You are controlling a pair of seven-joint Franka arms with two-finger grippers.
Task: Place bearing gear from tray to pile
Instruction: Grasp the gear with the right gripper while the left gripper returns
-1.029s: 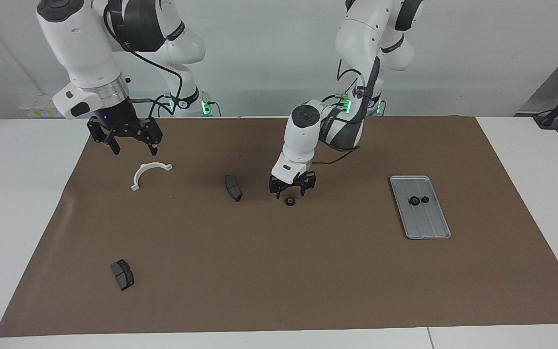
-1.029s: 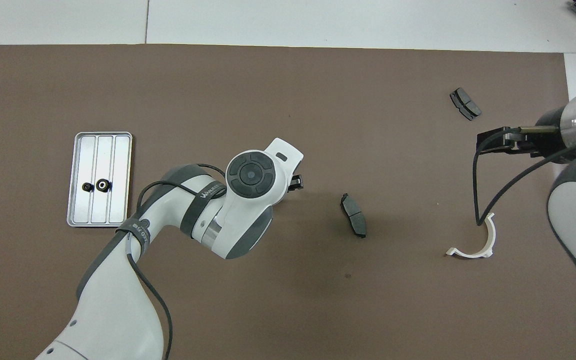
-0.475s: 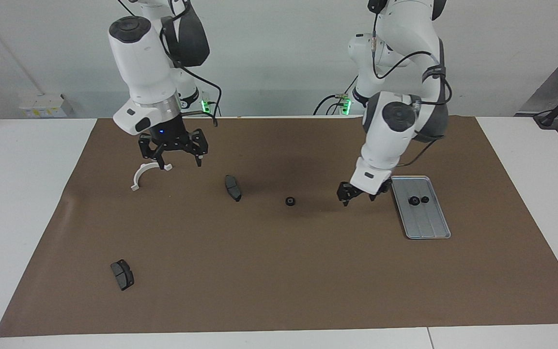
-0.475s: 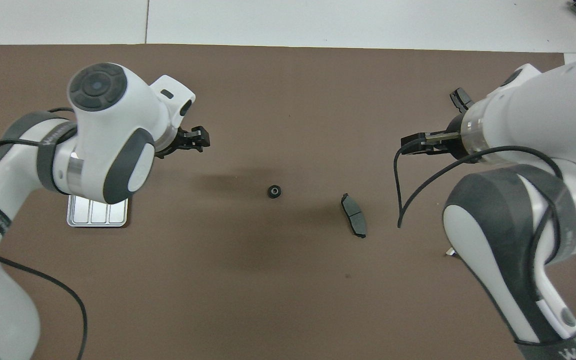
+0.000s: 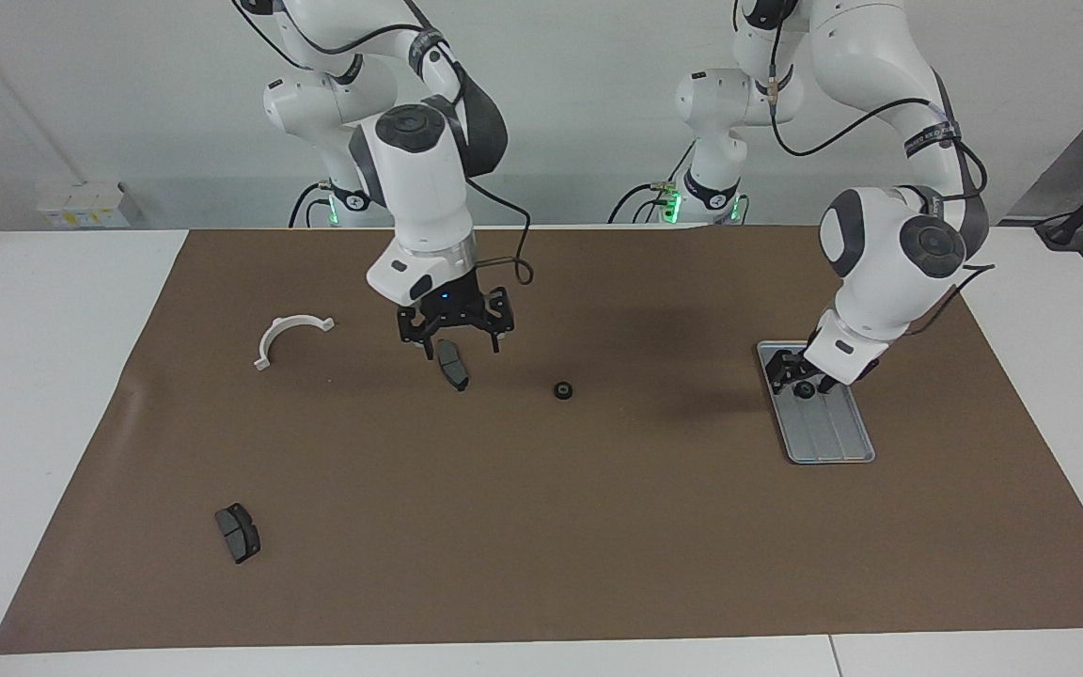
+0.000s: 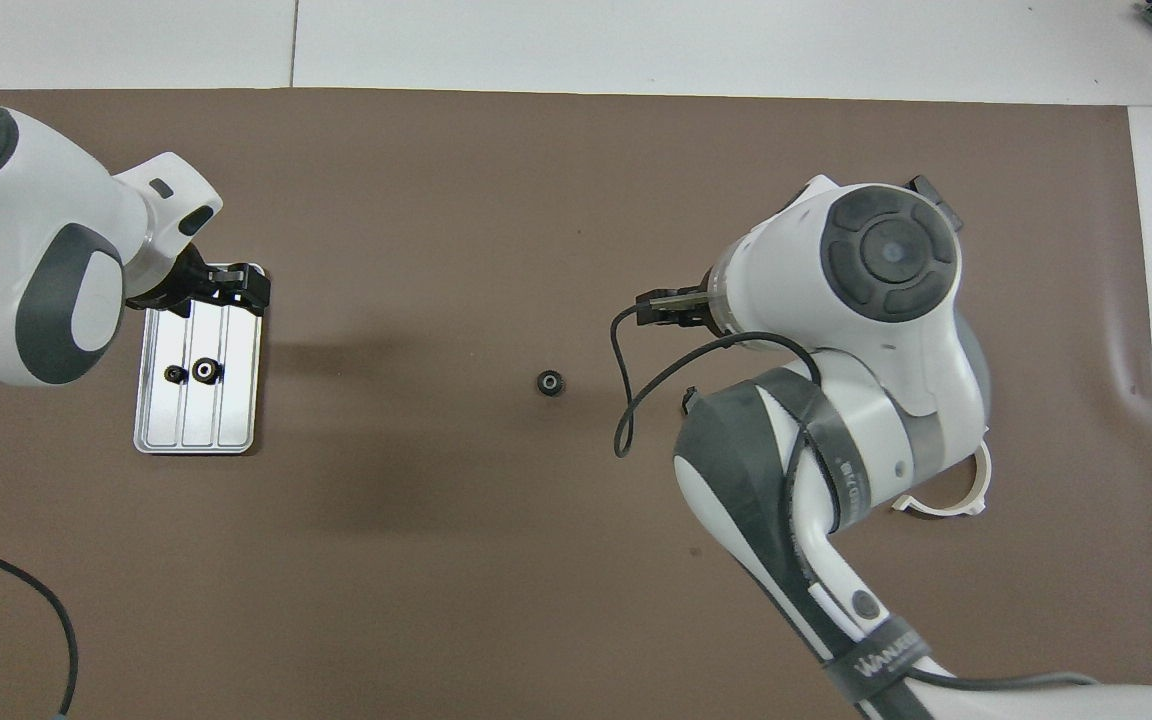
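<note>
One text can be read: "WANJEE" in white letters on the black strap (image 6: 871, 655) around the right arm (image 6: 816, 480), low in the overhead view. No other text is readable.

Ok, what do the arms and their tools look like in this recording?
Both arms are glossy white with dark grey joint caps and bands, and loose black cables. The left tool and right tool are black two-finger units.

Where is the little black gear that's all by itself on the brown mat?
The lone gear lies on the mat's middle, between the brake pad and the tray.
</note>
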